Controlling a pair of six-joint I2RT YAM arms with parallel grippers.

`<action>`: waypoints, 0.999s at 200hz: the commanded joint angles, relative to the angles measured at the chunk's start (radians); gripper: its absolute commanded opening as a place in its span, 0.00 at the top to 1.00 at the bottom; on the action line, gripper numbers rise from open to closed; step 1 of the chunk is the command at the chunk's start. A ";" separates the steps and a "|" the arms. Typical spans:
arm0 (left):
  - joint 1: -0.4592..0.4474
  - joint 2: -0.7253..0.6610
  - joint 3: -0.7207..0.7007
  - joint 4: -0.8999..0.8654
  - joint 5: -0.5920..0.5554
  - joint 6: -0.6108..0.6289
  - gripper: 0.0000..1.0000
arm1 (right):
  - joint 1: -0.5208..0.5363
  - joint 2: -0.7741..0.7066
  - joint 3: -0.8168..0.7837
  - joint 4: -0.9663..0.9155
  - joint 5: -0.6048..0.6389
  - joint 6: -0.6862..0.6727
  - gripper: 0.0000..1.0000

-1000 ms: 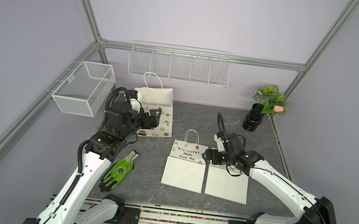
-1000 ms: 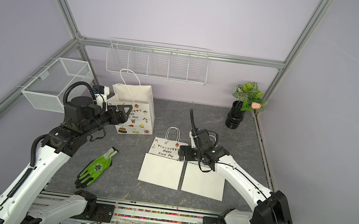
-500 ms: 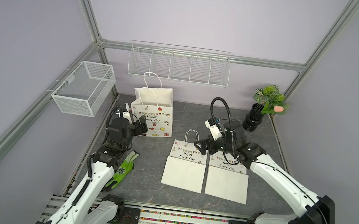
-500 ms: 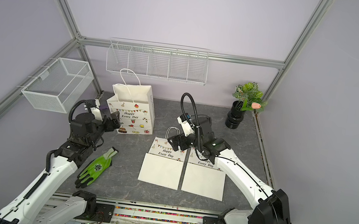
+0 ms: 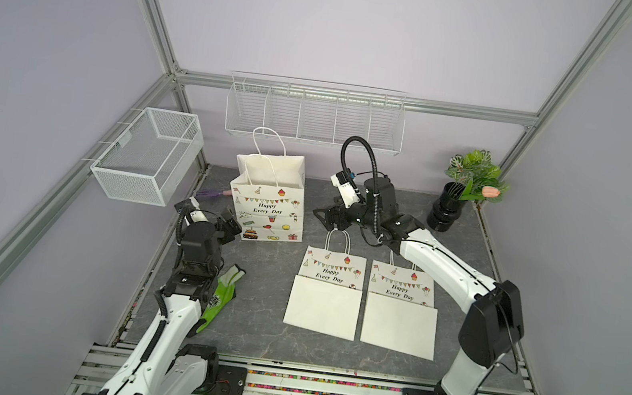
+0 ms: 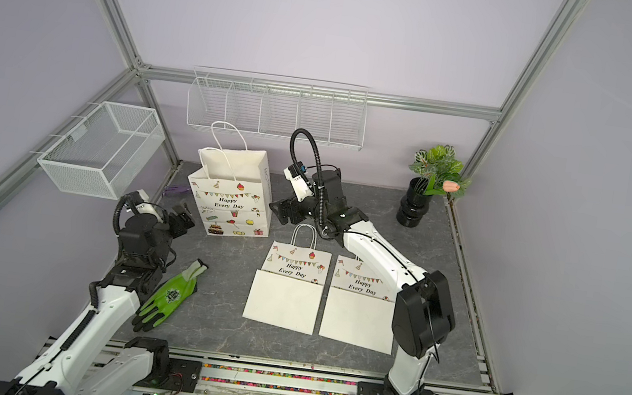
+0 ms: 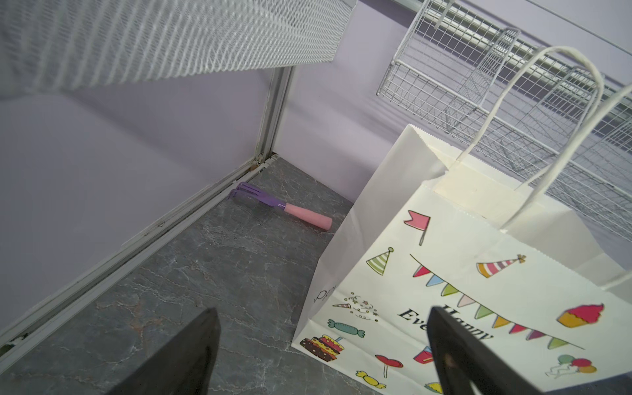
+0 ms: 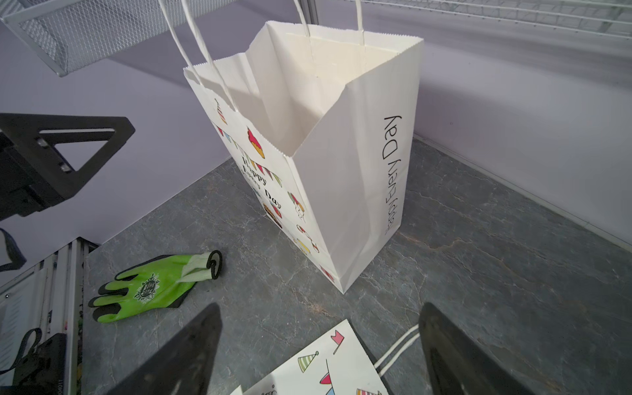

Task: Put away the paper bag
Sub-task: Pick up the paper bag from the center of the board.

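Note:
A white paper bag (image 5: 268, 204) (image 6: 230, 199) printed "Happy Every Day" stands upright and open at the back left of the grey table, handles up. Two folded paper bags (image 5: 328, 288) (image 5: 401, 311) lie flat side by side in the middle. My left gripper (image 5: 229, 222) (image 7: 321, 311) is open, well above the table, just left of the standing bag (image 7: 478, 290), and holds nothing. My right gripper (image 5: 324, 216) (image 8: 319, 307) is open and empty. It hovers right of the standing bag (image 8: 325, 154), above the handle of the left flat bag (image 8: 328, 362).
A green glove (image 5: 222, 298) lies by the left arm. A purple and pink fork (image 7: 284, 208) lies in the back left corner. A mesh basket (image 5: 147, 158) hangs on the left wall and a wire shelf (image 5: 315, 116) on the back wall. A potted plant (image 5: 449, 211) stands back right.
My left arm dropped from high beside the standing bag to well above the table at its left. My right gripper lifted off the flat bags and moved back-left toward the standing bag.

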 commanded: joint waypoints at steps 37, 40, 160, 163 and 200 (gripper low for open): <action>0.006 0.050 -0.023 0.085 0.055 -0.063 0.05 | 0.061 0.139 0.168 0.054 -0.013 -0.008 0.21; 0.005 0.051 -0.023 0.087 0.059 -0.065 0.06 | 0.065 0.148 0.178 0.050 -0.010 -0.008 0.21; 0.007 0.052 -0.016 0.094 0.090 -0.052 0.06 | 0.107 0.371 0.476 -0.098 0.058 0.002 0.89; 0.007 0.051 -0.016 0.094 0.090 -0.052 0.06 | 0.107 0.368 0.475 -0.098 0.057 0.003 0.90; 0.008 0.042 -0.011 0.086 0.095 -0.057 0.06 | 0.108 0.318 0.472 -0.125 0.070 0.006 0.93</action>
